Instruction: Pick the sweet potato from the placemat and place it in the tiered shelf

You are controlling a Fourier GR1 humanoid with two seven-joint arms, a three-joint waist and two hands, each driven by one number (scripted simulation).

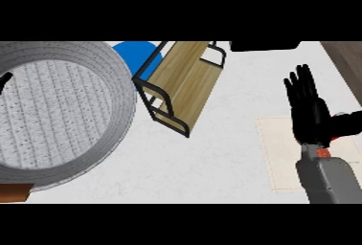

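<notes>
Right hand (pixel 309 111) is held spread over the placemat (pixel 279 158) at right of frame; the sweet potato can only partly be seen, so it may be missed or knocked away from the tiered shelf (pixel 180 81).

Kitchen counter, as I read it from my station: pale speckled worktop (pixel 205 162); cream placemat (pixel 279 158) laid flat on it; wood-and-black-wire tiered shelf (pixel 182 81); blue plate (pixel 134 53) behind it; large grey ribbed bowl (pixel 63 115) at left.
</notes>
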